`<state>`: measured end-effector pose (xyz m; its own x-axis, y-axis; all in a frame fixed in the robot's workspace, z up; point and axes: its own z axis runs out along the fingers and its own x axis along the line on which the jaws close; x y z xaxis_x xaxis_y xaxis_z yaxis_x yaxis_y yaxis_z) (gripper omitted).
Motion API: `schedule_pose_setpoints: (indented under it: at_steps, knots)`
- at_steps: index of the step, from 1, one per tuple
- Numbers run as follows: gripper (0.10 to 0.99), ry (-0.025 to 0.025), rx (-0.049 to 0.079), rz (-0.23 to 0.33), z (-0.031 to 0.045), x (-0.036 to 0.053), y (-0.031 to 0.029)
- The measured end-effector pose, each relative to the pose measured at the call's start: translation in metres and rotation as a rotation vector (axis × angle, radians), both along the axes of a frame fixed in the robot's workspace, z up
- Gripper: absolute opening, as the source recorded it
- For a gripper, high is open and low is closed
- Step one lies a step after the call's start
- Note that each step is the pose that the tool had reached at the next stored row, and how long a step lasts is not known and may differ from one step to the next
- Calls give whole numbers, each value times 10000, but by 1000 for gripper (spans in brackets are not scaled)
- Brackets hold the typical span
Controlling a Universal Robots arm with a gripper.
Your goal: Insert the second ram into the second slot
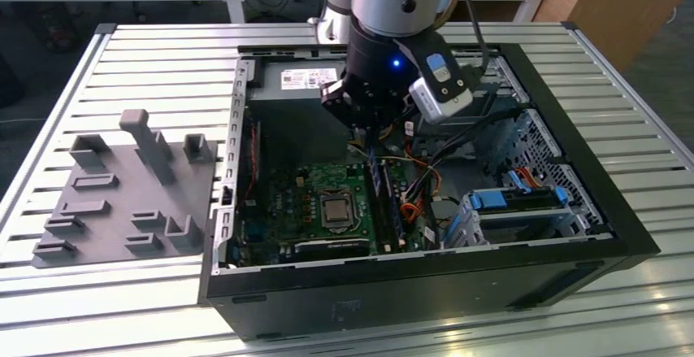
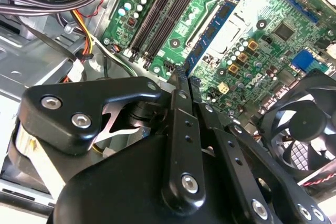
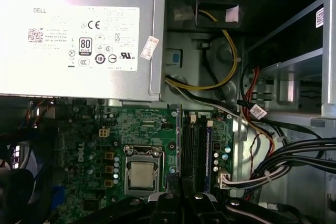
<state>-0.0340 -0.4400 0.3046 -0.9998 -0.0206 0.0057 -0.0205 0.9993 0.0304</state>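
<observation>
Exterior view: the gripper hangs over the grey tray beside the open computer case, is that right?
Not quite. In the exterior view the gripper hangs over the motherboard inside the open computer case, not over the grey tray beside it.

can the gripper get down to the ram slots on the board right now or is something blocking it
Probably yes. The case side is open, the gripper hangs right over the ram slots, and the cable bundle lies off to one side of them, not across.
</observation>
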Motion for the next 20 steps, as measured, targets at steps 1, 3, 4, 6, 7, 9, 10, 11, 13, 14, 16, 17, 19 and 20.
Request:
schedule_pose_setpoints:
  at_steps: [1, 3, 4, 6, 7, 9, 10, 11, 13, 14, 16, 17, 19, 20]
  knots:
    - [133, 1, -2, -1, -4, 0, -1]
    - [133, 2, -3, -20, -11, 0, -10]
    - [133, 1, -3, -52, -15, 1, -17]
    - [133, 1, -2, -163, -24, 1, -32]
    - [133, 1, -1, -203, -28, 1, -41]
    - [133, 1, -2, -243, -35, 1, -67]
    - [133, 1, -1, -254, -42, 1, -75]
    - [133, 0, 1, -260, -50, 1, -80]
    - [133, 9, -1, -264, -63, 7, -84]
    - [133, 17, -3, -266, -66, 12, -84]
    - [133, 26, 0, -270, -88, 24, -84]
    - [133, 30, -2, -271, -102, 27, -84]
    - [133, 30, -2, -285, -130, 27, -84]
    - [133, 30, -3, -290, -144, 27, -84]
